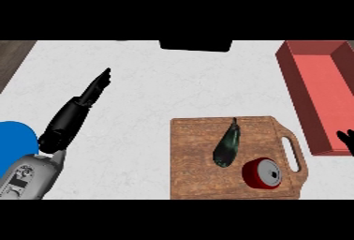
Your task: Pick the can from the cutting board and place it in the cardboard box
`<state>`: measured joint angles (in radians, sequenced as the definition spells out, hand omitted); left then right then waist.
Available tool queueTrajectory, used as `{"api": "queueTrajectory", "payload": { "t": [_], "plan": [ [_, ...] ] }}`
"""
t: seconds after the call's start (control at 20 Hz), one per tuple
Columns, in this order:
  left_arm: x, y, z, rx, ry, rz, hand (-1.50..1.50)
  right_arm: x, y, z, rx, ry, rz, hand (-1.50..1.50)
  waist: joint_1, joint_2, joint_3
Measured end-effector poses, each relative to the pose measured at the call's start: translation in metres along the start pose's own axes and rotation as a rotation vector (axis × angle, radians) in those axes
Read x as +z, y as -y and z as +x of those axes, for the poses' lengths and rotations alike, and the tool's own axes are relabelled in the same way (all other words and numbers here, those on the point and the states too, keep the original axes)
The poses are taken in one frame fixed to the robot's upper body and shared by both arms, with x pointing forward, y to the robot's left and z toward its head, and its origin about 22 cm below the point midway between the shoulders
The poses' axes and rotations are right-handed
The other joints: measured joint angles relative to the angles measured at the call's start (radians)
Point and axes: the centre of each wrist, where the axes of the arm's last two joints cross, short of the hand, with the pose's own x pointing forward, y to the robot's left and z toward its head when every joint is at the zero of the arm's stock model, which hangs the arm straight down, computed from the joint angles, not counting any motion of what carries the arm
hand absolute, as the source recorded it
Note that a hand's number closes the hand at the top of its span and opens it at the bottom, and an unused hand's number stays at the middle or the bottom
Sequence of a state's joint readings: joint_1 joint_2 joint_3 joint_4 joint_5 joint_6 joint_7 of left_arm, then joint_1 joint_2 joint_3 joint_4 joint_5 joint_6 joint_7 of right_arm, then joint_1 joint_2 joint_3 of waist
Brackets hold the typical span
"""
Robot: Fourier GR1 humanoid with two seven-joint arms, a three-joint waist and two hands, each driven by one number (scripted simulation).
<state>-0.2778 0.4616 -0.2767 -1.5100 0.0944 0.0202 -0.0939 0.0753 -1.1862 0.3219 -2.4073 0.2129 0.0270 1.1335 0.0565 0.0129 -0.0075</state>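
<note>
Task barely begun: we are seeing the red cylindrical metal can (262,173) sitting unheld on the brown wooden cutting board (197,159) at lower right, beside a dark eggplant (227,143), the red-walled cardboard box (325,84) waiting at upper right, our left hand (97,86) resting straight-fingered at upper left, and our right hand (346,139) barely showing at the right edge, its state impossible to tell.

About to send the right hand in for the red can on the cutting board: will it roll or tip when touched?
The can appears to stand upright, its silver top facing up, so rolling seems unlikely unless knocked over. It is round and smooth-sided, so fingers might slide. It sits near the cutting board corner, with the eggplant close: a sideways nudge could push it off.
</note>
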Motion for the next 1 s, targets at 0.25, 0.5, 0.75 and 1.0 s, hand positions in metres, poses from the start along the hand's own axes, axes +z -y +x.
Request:
{"api": "queueTrajectory", "payload": {
  "t": [0.25,0.5,0.75,1.0],
  "plan": [
    [0.000,0.001,-0.003,-0.001,-0.004,-0.003,0.00,0.002,-0.010,0.014,-0.020,0.030,0.069,-1.50,0.000,-0.003,0.000],
    [-0.001,-0.003,0.000,0.008,-0.004,-0.007,0.00,-0.003,-0.018,0.025,-0.007,0.045,0.081,-1.50,-0.002,-0.005,0.000],
    [-0.002,-0.007,0.002,0.002,-0.008,0.003,0.00,-0.016,-0.031,0.034,0.020,0.036,0.060,-1.50,-0.012,-0.008,0.001],
    [-0.003,-0.005,0.001,-0.001,-0.012,0.015,0.00,-0.032,-0.046,0.047,0.037,0.038,0.069,-1.50,-0.020,-0.009,0.002]
  ]
}}
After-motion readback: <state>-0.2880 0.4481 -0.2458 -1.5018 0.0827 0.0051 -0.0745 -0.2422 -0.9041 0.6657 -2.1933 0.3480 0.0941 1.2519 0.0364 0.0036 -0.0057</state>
